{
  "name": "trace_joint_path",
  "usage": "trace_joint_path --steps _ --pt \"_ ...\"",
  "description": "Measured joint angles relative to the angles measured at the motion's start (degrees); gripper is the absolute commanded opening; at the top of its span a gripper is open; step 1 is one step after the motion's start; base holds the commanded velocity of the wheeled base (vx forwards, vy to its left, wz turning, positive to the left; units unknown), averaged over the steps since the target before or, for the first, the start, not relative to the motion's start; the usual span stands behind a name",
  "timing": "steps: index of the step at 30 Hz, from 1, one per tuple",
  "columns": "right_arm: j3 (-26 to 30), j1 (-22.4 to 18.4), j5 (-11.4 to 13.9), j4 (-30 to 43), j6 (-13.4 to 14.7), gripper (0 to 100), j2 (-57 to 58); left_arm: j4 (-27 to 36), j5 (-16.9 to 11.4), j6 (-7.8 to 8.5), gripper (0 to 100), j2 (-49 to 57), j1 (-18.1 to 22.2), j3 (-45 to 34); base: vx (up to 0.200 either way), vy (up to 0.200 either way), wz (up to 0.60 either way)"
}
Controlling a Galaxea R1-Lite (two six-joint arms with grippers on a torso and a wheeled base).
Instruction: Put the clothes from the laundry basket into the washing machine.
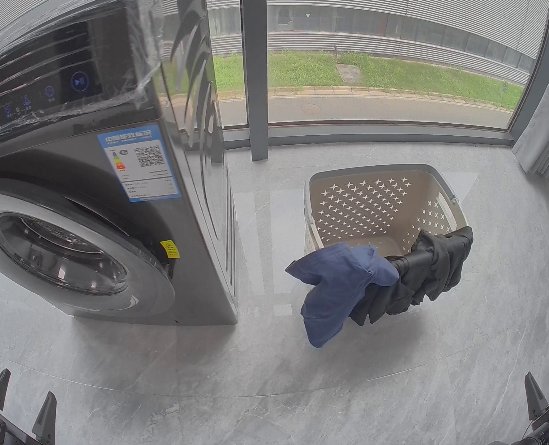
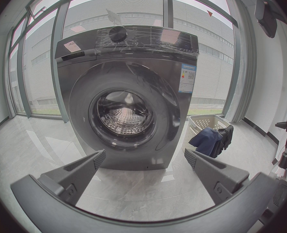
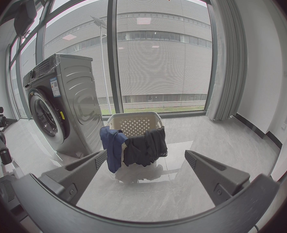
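Both claws sit low at the near edge of the scene with nothing in them: the left claw [image 1: 25,390] has its two fingers spread wide, and the right claw [image 1: 546,366] is spread just as wide, each over bare grey floor [image 1: 274,366]. Far ahead of the left claw stands the washing machine [image 1: 89,162], a dark grey front loader wrapped partly in clear film. Its round glass door [image 1: 58,254] faces the near side and looks shut. To the right of the machine, apart from it and in front of the big window [image 1: 379,44], sits the cream laundry basket [image 1: 373,171] with star-shaped holes in its walls. It is well away from both claws, far from the right claw and a little to its left. The clothes hang over the basket's near rim. A black garment [image 1: 429,267] is draped across the right part of the rim, and a blue garment [image 1: 339,285] hangs from the left part, spilling down the outside toward the floor. The two garments touch where they meet. A pale curtain [image 1: 546,131] hangs at the far right.
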State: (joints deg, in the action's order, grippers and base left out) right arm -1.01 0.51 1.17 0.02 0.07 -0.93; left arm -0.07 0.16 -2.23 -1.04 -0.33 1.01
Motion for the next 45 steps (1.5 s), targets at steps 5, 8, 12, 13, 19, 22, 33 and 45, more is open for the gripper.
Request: trace_joint_path --steps 5,8,12,13,19,22,33,45 --pt "0.0 0.0 0.0 0.0 0.1 100 0.0 0.0 0.0 0.02 100 0.0 0.0 0.0 0.000 0.040 0.36" --pt "0.0 0.0 0.0 0.0 0.1 100 0.0 0.0 0.0 0.02 100 0.0 0.0 0.0 0.000 0.200 0.00" --pt "0.0 0.0 0.0 0.0 0.1 100 0.0 0.0 0.0 0.05 100 0.0 0.0 0.0 0.000 0.200 0.00" --pt "0.0 0.0 0.0 0.0 0.1 100 0.0 0.0 0.0 0.05 100 0.0 0.0 0.0 0.000 0.200 0.00" --pt "0.0 0.0 0.0 0.0 0.1 100 0.0 0.0 0.0 0.05 100 0.0 0.0 0.0 0.000 0.200 0.00" --pt "0.0 0.0 0.0 0.0 0.1 100 0.0 0.0 0.0 0.07 100 0.0 0.0 0.0 0.000 0.200 0.00" --pt "0.0 0.0 0.0 0.0 0.1 100 0.0 0.0 0.0 0.02 100 0.0 0.0 0.0 0.000 0.000 0.00" --pt "0.0 0.0 0.0 0.0 0.0 100 0.0 0.0 0.0 0.05 100 0.0 0.0 0.0 0.000 0.083 0.00"
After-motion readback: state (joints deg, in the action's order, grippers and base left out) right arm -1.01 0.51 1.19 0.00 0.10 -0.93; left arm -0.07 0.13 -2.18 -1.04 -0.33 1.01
